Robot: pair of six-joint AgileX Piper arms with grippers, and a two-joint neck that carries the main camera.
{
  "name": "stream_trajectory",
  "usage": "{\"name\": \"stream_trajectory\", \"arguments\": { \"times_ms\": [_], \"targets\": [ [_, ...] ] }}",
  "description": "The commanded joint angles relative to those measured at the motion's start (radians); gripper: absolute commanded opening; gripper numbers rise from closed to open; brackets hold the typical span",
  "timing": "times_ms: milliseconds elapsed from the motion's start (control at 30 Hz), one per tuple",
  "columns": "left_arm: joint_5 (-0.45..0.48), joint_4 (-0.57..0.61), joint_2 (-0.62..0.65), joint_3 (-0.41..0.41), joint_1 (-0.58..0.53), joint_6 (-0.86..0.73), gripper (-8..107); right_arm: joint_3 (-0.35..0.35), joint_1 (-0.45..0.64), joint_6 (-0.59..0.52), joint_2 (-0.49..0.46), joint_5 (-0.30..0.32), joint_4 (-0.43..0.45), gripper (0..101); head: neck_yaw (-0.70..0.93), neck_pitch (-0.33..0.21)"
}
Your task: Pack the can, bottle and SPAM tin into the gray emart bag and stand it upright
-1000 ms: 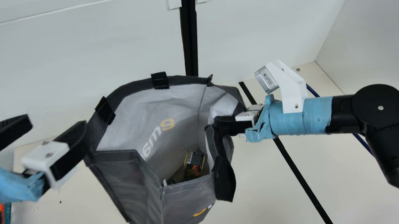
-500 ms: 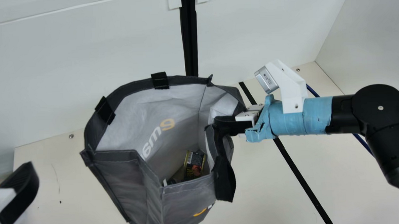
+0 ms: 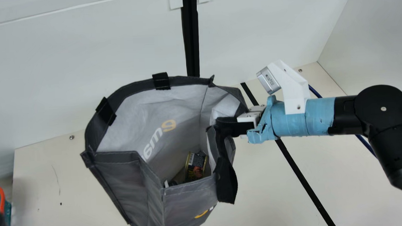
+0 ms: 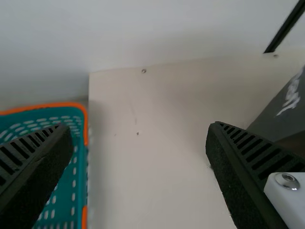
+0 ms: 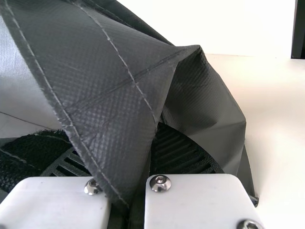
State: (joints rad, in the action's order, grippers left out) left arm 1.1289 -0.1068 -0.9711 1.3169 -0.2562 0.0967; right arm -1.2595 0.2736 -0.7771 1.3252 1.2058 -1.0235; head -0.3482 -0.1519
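Right gripper (image 3: 222,124) is pinched tight on a fold of the gray emart bag (image 3: 188,203), at about 3 o'clock on its mouth in the main view. My left gripper (image 4: 139,132) is spread wide with nothing in it, way out at 8 o'clock from the bag, near the teal basket (image 4: 62,104).

Inside the bag, toward 5 o'clock, there's a gold-rimmed tin (image 3: 196,166) with something dark (image 3: 173,183) just beside it. Can't tell if that's the bottle or the can, so I wouldn't swear everything's packed.

My worry is the single-sided hold. Everything hangs off that one crumpled fold, so if I lift or turn the bag, the weight could swing it or tug the cloth out of my fingers. The mouth leans toward the camera too, so tipping it further that way might roll the tin out. And if I loosen up before the base sits flat, I figure the whole thing flops over. The black handle (image 3: 226,183) dangling at 4 o'clock could snag on me as I back off. Also, swinging my left hand carelessly might clip the basket.
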Motion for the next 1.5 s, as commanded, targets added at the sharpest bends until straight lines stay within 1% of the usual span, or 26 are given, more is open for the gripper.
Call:
{"name": "stream_trajectory", "arguments": {
  "times_ms": [0, 33, 67, 133, 233, 433, 467, 567, 1100, 1467],
  "targets": [
    [0.038, -0.094, 0.004, -0.012, -0.013, 0.031, 90, 0.000, 0.000, 0.000, 0.000, 0.000, 0.000, 0, -0.001, -0.023],
    [0.053, -0.116, 0.007, -0.019, -0.023, 0.045, 90, 0.000, 0.000, 0.000, 0.000, 0.000, 0.000, 0, -0.001, -0.023],
    [0.029, -0.051, 0.004, -0.013, -0.014, 0.027, 90, 0.000, 0.000, 0.000, 0.000, 0.000, 0.000, 0, -0.001, -0.023],
    [0.052, -0.093, 0.007, -0.018, -0.022, 0.045, 90, 0.000, 0.000, 0.000, 0.000, 0.000, 0.000, 0, -0.001, -0.023],
    [0.052, -0.117, 0.007, -0.018, -0.022, 0.044, 90, 0.000, 0.000, 0.000, 0.000, 0.000, 0.000, 0, -0.001, -0.023],
    [0.052, -0.116, 0.007, -0.018, -0.022, 0.044, 90, 0.000, 0.000, 0.000, 0.000, 0.000, 0.000, 0, -0.001, -0.023],
    [0.052, -0.116, 0.007, -0.018, -0.022, 0.044, 90, 0.009, -0.008, 0.015, -0.021, -0.001, 0.006, 0, -0.001, -0.023],
    [0.052, -0.116, 0.007, -0.018, -0.022, 0.044, 90, 0.000, -0.003, 0.021, -0.019, -0.010, 0.024, 0, -0.001, -0.023],
    [0.052, -0.116, 0.007, -0.018, -0.022, 0.044, 90, -0.137, 0.091, 0.075, 0.010, -0.048, 0.207, 0, -0.001, -0.023],
    [0.052, -0.116, 0.007, -0.018, -0.022, 0.044, 90, -0.223, 0.146, 0.101, 0.031, -0.080, 0.308, 0, -0.001, -0.023]
  ]
}}
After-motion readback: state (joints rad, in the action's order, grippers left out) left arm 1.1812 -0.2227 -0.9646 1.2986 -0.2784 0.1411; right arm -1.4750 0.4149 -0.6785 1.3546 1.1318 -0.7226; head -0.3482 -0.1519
